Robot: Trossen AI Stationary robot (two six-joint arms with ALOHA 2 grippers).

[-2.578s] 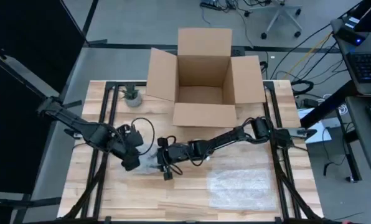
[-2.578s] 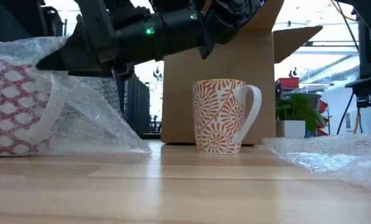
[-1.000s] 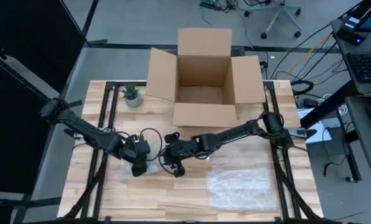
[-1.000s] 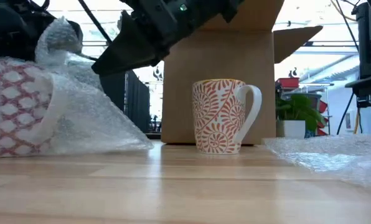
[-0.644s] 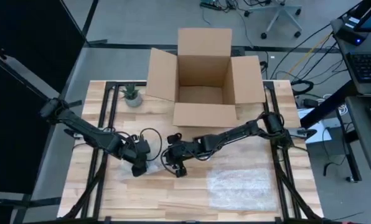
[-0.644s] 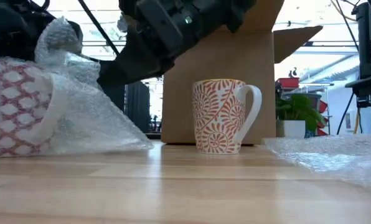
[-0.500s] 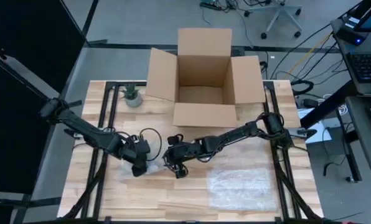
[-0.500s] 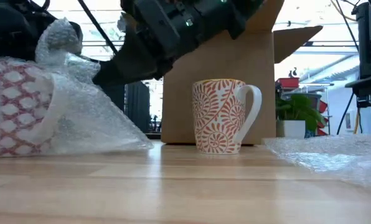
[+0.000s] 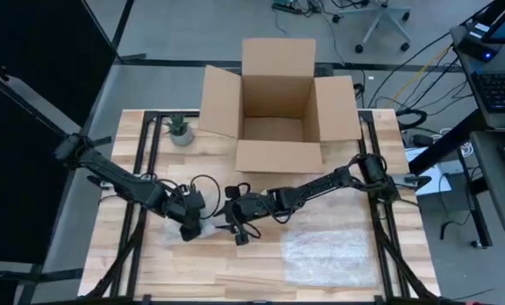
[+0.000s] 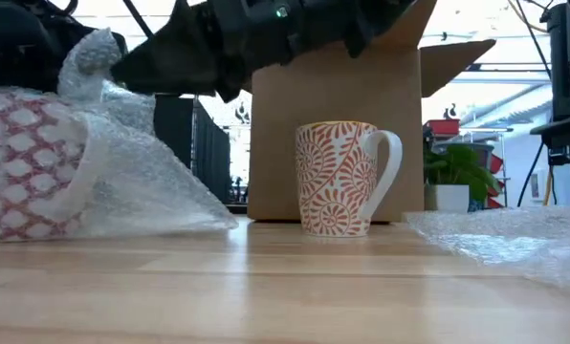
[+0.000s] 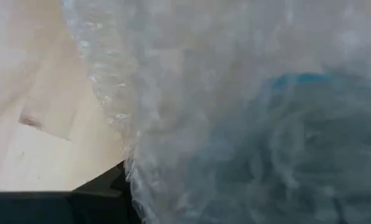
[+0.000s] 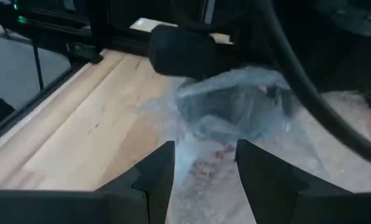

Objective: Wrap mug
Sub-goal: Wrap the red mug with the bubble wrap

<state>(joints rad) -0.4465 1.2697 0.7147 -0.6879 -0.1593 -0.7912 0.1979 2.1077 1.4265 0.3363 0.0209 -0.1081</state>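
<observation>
A red and white mug stands upright on the wooden tabletop, with bubble wrap bunched over and around it. From above, this bundle sits near the middle of the tabletop, a bit to the left. The left gripper is right at the bundle, and a puff of the wrap sticks up by it. In the left wrist view the wrap fills almost all of the picture, so I cannot tell if the left jaws are wide or pinched on the wrap. The right gripper is just beside the bundle on the other side, up off the tabletop. Its two dark fingers are apart with nothing between them, and they point at the wrapped mug. A second mug with orange swirls stands upright, with its handle to the right in the low view. It is not wrapped. Behind it is an open box at the far edge of the tabletop. A small plant stands near the far left corner. Another sheet of bubble wrap lies flat on the near right part of the tabletop, well apart from the bundle.
</observation>
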